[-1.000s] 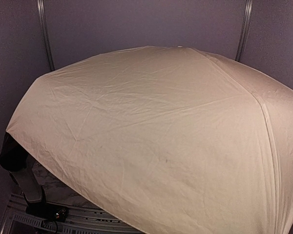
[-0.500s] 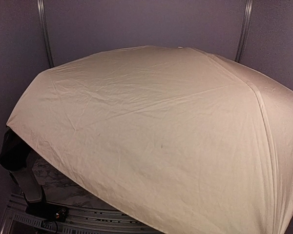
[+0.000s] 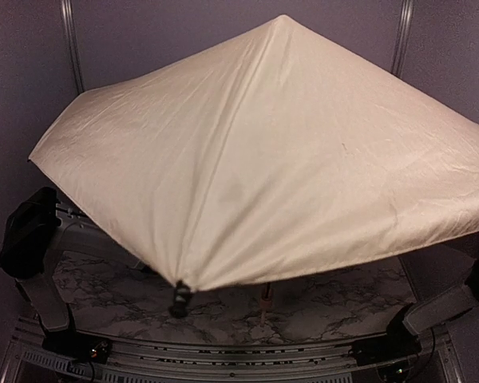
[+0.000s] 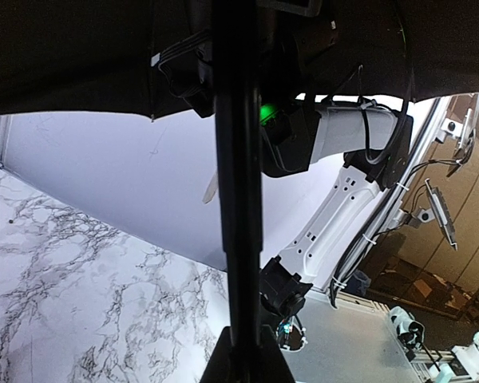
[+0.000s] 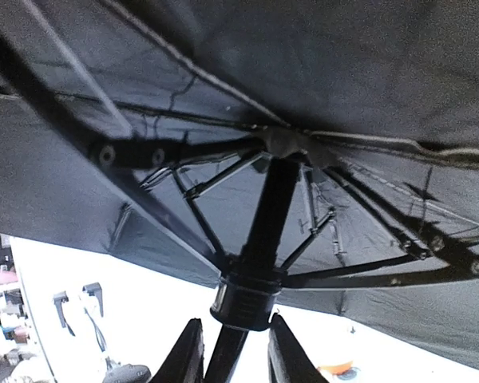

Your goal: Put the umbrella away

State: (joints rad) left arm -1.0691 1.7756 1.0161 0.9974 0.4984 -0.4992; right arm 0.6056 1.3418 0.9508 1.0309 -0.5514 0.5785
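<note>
Above marble table (image 3: pixel 120 291), cream umbrella (image 3: pixel 279 159) open

open umbrella canopy (image 3: pixel 287 159) roofs nearly the whole bench (image 3: pixel 128 295), blocking any approach from above. free room: the gap between canopy edge and marble along the near side, narrowest where a rib tip (image 3: pixel 180 297) hangs low. beneath, the shaft (image 4: pixel 235 199) and spread ribs (image 5: pixel 199 150) bar passage through the centre.

A marble-patterned tabletop (image 3: pixel 128 295) is enclosed by purple-grey walls (image 3: pixel 168 40); two metal uprights (image 3: pixel 70 48) are fixed behind.
</note>
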